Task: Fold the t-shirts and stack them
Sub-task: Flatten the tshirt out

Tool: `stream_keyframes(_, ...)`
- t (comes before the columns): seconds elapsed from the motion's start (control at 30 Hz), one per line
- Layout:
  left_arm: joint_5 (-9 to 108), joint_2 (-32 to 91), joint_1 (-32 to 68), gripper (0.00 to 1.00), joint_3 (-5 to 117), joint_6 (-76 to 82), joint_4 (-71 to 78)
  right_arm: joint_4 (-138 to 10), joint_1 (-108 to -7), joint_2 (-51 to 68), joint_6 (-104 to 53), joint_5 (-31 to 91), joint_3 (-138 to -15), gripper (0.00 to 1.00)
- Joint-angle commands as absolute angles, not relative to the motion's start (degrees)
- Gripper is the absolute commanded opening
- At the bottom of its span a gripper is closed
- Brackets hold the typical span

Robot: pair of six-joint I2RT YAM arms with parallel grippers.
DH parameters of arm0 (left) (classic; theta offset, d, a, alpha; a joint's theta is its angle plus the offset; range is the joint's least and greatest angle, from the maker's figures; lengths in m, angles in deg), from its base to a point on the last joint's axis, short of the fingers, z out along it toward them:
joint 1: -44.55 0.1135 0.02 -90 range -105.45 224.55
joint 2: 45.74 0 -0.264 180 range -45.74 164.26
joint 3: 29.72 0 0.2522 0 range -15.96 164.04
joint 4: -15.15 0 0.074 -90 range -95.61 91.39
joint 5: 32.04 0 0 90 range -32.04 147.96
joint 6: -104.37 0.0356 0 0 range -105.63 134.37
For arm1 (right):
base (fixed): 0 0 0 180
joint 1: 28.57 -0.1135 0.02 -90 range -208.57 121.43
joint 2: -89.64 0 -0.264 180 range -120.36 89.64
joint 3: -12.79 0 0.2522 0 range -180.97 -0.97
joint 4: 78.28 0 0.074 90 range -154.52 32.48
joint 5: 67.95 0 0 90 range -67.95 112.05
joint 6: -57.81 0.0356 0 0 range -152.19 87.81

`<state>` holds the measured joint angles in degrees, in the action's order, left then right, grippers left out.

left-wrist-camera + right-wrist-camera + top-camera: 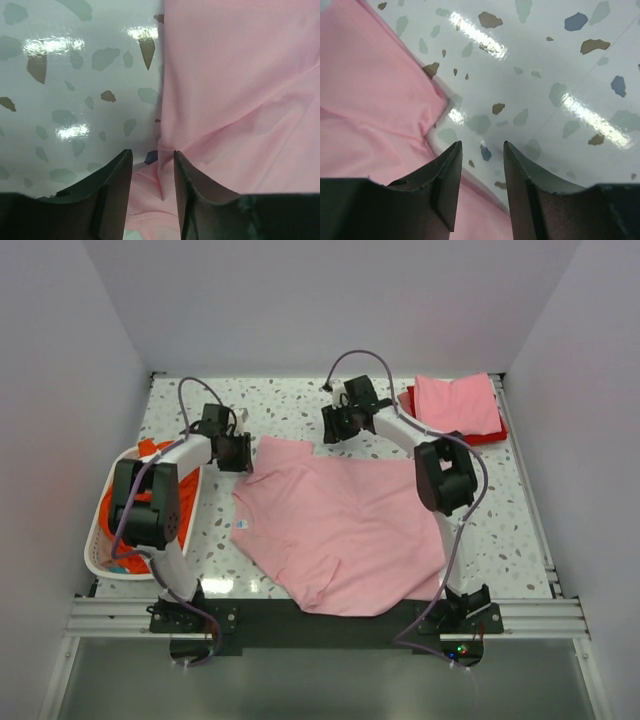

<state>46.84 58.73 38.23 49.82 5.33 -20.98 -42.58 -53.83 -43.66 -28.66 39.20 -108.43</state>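
Note:
A light pink t-shirt lies spread flat in the middle of the table, with its small white neck label at its left edge. My left gripper is at the shirt's far left corner. In the left wrist view it is open, and a raised fold of the pink shirt lies between the fingers. My right gripper is by the shirt's far edge. In the right wrist view it is open and empty over bare table, just beside the pink shirt's edge. A folded pink shirt lies on a folded red one at the back right.
A white slotted laundry basket stands at the left edge and holds an orange shirt. White walls close in the speckled table on three sides. A metal rail runs along the near edge.

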Motion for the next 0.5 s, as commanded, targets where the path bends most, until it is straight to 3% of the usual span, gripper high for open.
stream_keyframes(0.0,48.6,52.8,38.8,0.45,52.3,3.9,-18.0,-44.2,-53.4,-32.2,-39.9,42.8,-105.5,0.43)
stream_keyframes(0.17,42.7,57.5,38.8,0.52,57.8,4.5,-15.7,-39.7,-53.4,-27.3,-46.3,59.0,-99.7,0.44)
stream_keyframes(0.47,37.8,75.4,38.8,0.54,72.4,7.7,-19.2,-31.4,-52.1,-17.9,-51.2,59.9,-90.6,0.45)
